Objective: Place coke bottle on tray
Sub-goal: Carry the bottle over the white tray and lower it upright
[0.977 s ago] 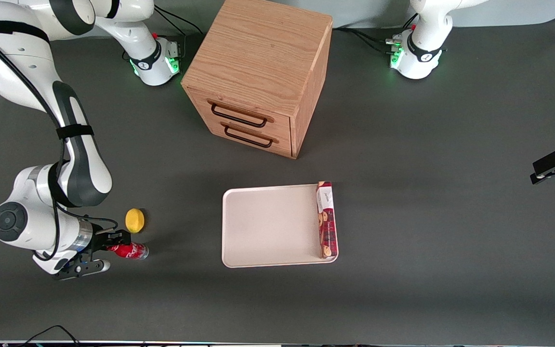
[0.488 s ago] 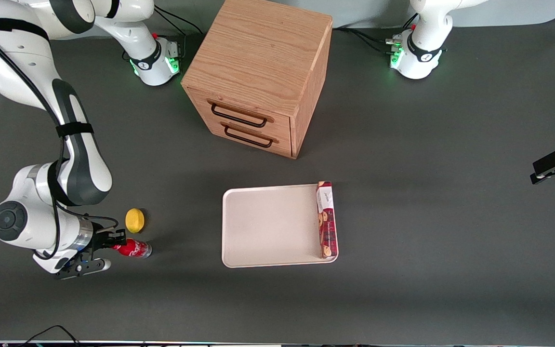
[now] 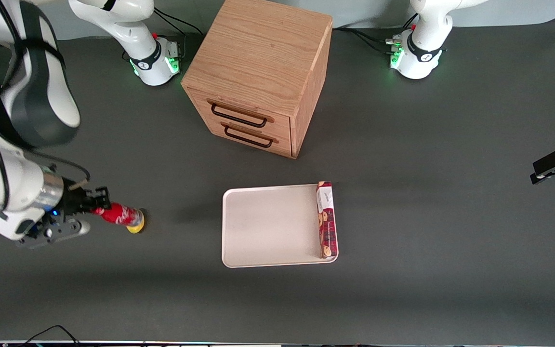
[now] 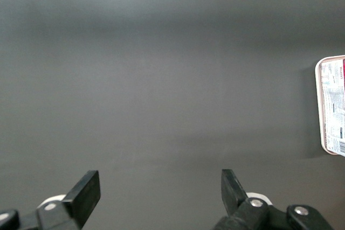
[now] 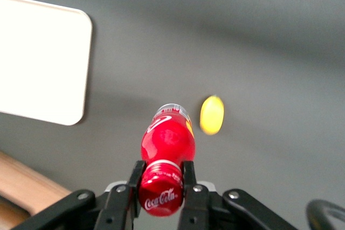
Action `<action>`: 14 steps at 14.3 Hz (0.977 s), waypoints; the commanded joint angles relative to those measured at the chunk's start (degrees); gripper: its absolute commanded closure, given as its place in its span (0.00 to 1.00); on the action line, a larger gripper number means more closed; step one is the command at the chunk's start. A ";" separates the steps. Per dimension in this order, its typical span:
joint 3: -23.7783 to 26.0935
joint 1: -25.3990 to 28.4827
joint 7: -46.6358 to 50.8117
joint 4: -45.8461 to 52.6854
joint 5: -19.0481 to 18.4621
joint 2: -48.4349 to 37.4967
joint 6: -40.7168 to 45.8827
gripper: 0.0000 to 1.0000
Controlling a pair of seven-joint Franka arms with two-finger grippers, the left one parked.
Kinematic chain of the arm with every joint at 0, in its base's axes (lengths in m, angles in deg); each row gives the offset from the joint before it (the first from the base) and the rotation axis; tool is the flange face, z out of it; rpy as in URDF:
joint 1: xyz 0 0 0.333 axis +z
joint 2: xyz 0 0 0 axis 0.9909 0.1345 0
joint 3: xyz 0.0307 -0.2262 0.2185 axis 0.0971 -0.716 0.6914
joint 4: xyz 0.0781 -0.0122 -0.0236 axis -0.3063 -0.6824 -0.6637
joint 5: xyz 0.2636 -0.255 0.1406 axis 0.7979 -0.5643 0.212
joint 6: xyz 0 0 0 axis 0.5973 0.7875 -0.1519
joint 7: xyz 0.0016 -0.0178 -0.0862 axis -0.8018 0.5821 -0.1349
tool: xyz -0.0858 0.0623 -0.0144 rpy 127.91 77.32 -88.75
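Note:
My right gripper (image 3: 95,207) is shut on the red cap end of the coke bottle (image 3: 121,214) and holds it lifted above the table, hanging upright, cap up. In the right wrist view the gripper (image 5: 160,179) clamps the cap between both fingers, and the bottle (image 5: 167,138) points away with its clear base toward the table. The cream-white tray (image 3: 268,226) lies flat in the middle of the table; its corner shows in the right wrist view (image 5: 43,63). The bottle is well apart from the tray.
A yellow lemon (image 3: 136,228) lies on the table to one side of the bottle, also in the right wrist view (image 5: 212,115). A long red cookie box (image 3: 326,219) lies on the tray's edge nearest the parked arm. A wooden two-drawer cabinet (image 3: 258,77) stands farther from the camera than the tray.
The gripper has risen with the coke bottle in it, lifting it off the table. The bottle now hangs to one side of the lemon. The tray and cookie box have not moved.

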 commanded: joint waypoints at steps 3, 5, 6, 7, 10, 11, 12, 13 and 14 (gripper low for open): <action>7.80 4.52 24.08 9.52 -1.00 5.43 3.19 1.00; 8.79 7.58 32.98 10.50 -2.65 8.94 0.22 1.00; 8.88 8.99 36.41 10.50 -4.41 11.13 -3.11 1.00; 8.88 10.31 40.10 10.41 -5.21 13.33 -6.19 1.00; 9.67 10.85 47.50 9.97 -5.30 18.78 -14.37 1.00; 9.85 11.37 48.47 9.45 -5.30 20.28 -16.56 1.00; 9.85 12.25 48.74 8.57 -6.09 21.43 -18.15 1.00; 9.85 12.78 48.75 8.04 -8.36 22.48 -19.56 1.00; 9.93 12.78 49.18 7.86 -9.77 23.36 -20.45 1.00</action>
